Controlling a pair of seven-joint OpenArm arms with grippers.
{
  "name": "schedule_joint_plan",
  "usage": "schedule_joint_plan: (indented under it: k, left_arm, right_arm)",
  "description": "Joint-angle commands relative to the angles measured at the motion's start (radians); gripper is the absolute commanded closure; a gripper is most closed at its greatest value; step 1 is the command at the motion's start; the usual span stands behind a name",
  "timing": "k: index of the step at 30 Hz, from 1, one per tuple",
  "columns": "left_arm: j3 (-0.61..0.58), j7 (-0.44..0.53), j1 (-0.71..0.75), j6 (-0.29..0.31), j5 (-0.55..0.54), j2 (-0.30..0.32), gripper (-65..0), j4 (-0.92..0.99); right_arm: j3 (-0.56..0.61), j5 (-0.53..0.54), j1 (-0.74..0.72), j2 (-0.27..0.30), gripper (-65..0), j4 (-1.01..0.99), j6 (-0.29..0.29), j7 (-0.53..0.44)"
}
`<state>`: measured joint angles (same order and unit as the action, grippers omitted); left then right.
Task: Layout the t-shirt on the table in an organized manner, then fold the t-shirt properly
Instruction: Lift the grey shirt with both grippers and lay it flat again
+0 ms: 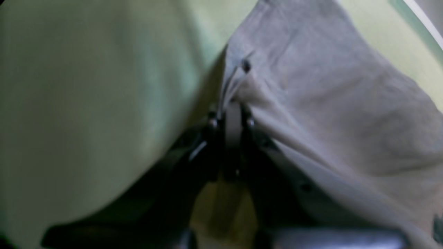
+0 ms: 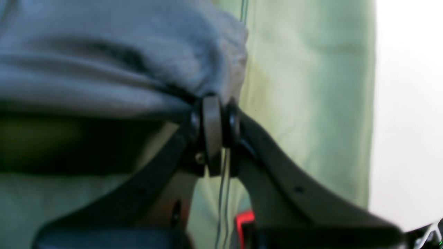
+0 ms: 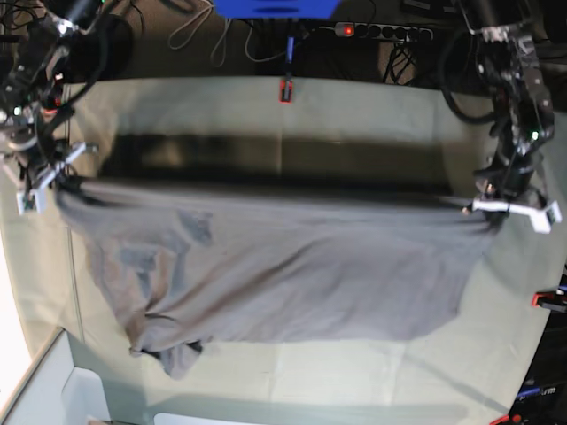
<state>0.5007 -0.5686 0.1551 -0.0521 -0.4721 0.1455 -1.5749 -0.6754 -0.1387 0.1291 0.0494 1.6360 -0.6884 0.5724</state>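
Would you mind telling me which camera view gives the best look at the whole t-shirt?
The base view: it shows the t-shirt stretched between both arms, its lower part lying on the table. Each wrist view shows only a blurred bunch of grey fabric pinched in the left gripper or right gripper.

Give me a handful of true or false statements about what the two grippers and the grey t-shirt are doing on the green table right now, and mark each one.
1. The left gripper is shut on an edge of the t-shirt. True.
2. The right gripper is open and clear of the cloth. False: it is shut on the t-shirt.
3. The t-shirt is stretched between the two grippers. True.
4. The t-shirt is folded into a neat square. False: it is spread wide, with one bunched corner trailing at its lower edge in the base view.
5. The table is covered in red cloth. False: the cloth is pale green.
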Motion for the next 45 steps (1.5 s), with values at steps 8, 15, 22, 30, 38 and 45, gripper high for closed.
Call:
schedule_joint_plan:
  k: [8,15,22,30,38,45]
  left_arm:
    - [0.043,0.029,0.088,-0.007,0.009,-0.007,-0.1,-0.014]
    - [0.045,0.029,0.148,-0.007,0.009,-0.007,-0.1,-0.008]
    - [0.045,0.031,0.205,-0.005,0.009,-0.008,-0.1,-0.032]
    - [0.043,0.031,0.263,-0.005,0.009,-0.008,-0.1,-0.097]
    - [0.046,0.031,0.263,-0.005,0.009,-0.008,-0.1,-0.051]
    - [0.037,0.022,0.265,-0.005,0.016,-0.02,-0.1,-0.051]
  right_arm:
    - [-0.005,-0.005,0.134,0.0,0.0,0.007,-0.01,-0.096]
    - [-0.007,0.07,0.24,0.0,0.0,0.007,-0.01,-0.098]
    - [-0.007,0.138,0.304,0.0,0.0,0.007,-0.01,-0.098]
    - [-0.122,0.138,0.31,-0.038,0.0,0.008,-0.01,-0.133]
    - [-0.116,0.136,0.344,-0.07,0.0,0.005,-0.01,-0.147]
    - [-0.114,0.135,0.347,-0.076,0.0,0.005,-0.01,-0.147]
